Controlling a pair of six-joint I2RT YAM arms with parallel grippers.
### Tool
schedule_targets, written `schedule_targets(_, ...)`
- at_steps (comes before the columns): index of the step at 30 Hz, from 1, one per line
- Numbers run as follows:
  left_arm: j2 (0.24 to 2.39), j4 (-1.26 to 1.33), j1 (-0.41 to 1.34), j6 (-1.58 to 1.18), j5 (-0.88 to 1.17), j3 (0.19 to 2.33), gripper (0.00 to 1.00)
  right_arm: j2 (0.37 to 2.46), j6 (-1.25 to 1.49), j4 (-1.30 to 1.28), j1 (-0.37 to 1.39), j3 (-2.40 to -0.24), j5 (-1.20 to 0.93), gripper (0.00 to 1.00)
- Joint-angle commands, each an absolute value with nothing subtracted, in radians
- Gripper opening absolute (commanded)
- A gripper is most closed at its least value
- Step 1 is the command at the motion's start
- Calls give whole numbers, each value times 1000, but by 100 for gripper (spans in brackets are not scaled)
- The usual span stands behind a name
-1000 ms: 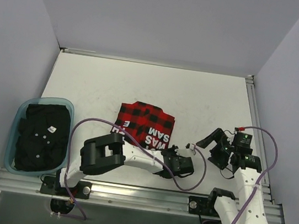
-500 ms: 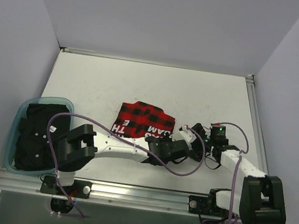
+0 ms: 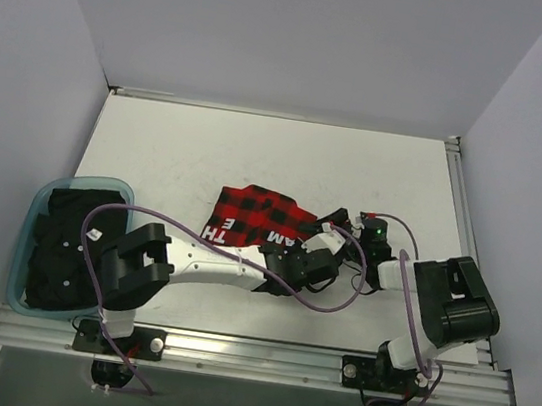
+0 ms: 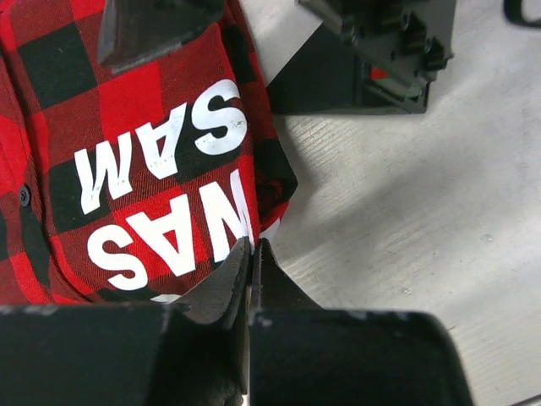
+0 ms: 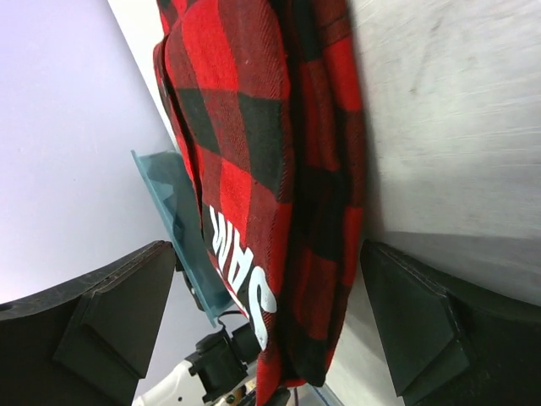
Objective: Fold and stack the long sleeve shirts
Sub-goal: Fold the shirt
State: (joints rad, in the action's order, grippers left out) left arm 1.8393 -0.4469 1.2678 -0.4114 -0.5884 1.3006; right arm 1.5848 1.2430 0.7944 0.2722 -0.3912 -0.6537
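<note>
Left wrist: our left end effector (image 4: 251,256) pinches shirt (image 4: 144,110) hem corner; our right end effector (image 5: 269,317), spread, straddles shirt's right edge.

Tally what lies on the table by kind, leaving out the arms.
red-and-black checked flannel shirt: 1
translucent blue bin: 1
pile of black clothing in the bin: 1 (the pieces cannot be told apart)
Total: 3
</note>
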Motion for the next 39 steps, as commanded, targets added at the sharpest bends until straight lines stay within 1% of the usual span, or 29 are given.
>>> schedule_targets(1, 1781, -400, 1258, -439, -563, 1307, 0, 1626, 1223, 709, 316, -396, -586, 100)
schedule_targets(5, 1773, -400, 1246, -442, -552, 1316, 0, 1646, 1213, 663, 363, -422, -557, 100)
schedule_targets(14, 1759, -391, 1244, -457, -522, 1335, 0, 1758, 1246, 744, 408, -486, -558, 96)
schedule_targets(17, 1763, -391, 1244, -466, -519, 1341, 0, 1784, 1256, 755, 414, -502, -563, 91)
schedule_targets(18, 1766, -391, 1244, -469, -517, 1345, 0, 1796, 1258, 770, 417, -505, -563, 87)
schedule_targets(23, 1786, -387, 1243, -482, -489, 1368, 0, 1827, 1250, 804, 442, -523, -581, 79)
schedule_targets(26, 1786, -374, 1244, -500, -450, 1374, 0, 1847, 1250, 857, 445, -520, -595, 71)
schedule_targets(28, 1775, -370, 1244, -508, -436, 1371, 0, 1850, 1247, 876, 442, -508, -597, 60)
schedule_targets(29, 1770, -370, 1243, -511, -427, 1368, 0, 1848, 1243, 880, 442, -506, -595, 54)
schedule_targets(30, 1755, -370, 1243, -517, -422, 1365, 0, 1847, 1236, 881, 437, -503, -595, 41)
schedule_targets(31, 1747, -371, 1243, -520, -419, 1361, 0, 1844, 1224, 879, 434, -502, -597, 35)
schedule_targets(32, 1737, -371, 1243, -525, -410, 1348, 2, 1829, 1218, 871, 431, -496, -597, 23)
schedule_targets(33, 1709, -373, 1238, -540, -403, 1341, 6, 1818, 1206, 858, 425, -495, -597, 17)
schedule_targets(34, 1694, -382, 1233, -548, -397, 1335, 19, 1806, 1171, 833, 411, -497, -598, 12)
schedule_targets(35, 1678, -388, 1227, -555, -381, 1322, 26, 1772, 1143, 762, 404, -509, -598, 3)
schedule_targets(36, 1642, -394, 1214, -564, -370, 1316, 35, 1754, 1114, 720, 396, -517, -592, 0)
schedule_targets(37, 1623, -415, 1204, -568, -358, 1313, 51, 1734, 1051, 674, 376, -525, -588, 0)
schedule_targets(39, 1557, -446, 1181, -581, -325, 1304, 63, 1672, 991, 534, 353, -555, -581, 0)
